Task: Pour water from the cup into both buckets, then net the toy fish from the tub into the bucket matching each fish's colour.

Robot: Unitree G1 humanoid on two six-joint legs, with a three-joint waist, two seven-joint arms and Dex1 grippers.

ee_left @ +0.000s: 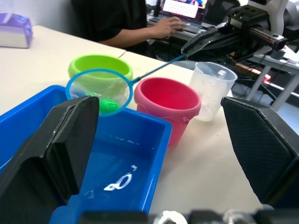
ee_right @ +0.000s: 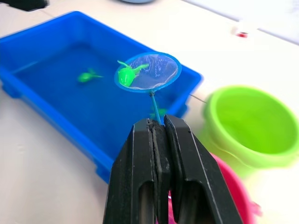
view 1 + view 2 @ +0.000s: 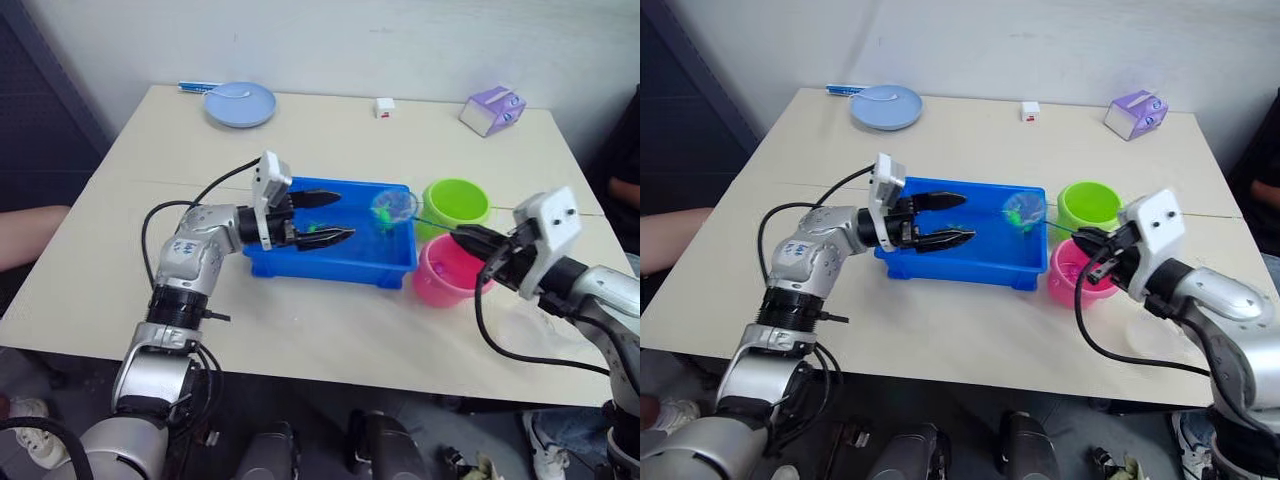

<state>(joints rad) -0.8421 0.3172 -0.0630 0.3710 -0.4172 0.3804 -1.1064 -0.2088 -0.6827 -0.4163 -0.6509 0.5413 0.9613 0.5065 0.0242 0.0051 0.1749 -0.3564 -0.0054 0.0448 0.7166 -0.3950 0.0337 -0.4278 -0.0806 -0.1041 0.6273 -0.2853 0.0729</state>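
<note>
My right gripper (image 2: 158, 122) is shut on the thin handle of the net (image 2: 149, 71). The net's hoop hangs over the right end of the blue tub (image 3: 330, 270) and holds a green toy fish (image 2: 125, 74). Another green fish (image 2: 88, 75) lies in the tub's water. The green bucket (image 3: 456, 204) stands just right of the hoop. In front of it is the pink bucket (image 3: 447, 275), under my right gripper (image 3: 470, 238). My left gripper (image 3: 335, 217) hovers open over the tub's left half, holding nothing. The clear cup (image 1: 212, 91) stands beside the pink bucket.
A pale blue plate (image 3: 240, 103) sits at the table's far left, a small white block (image 3: 385, 107) at the far middle and a purple box (image 3: 492, 110) at the far right. A person (image 1: 140, 23) sits at a laptop beyond the table's right side.
</note>
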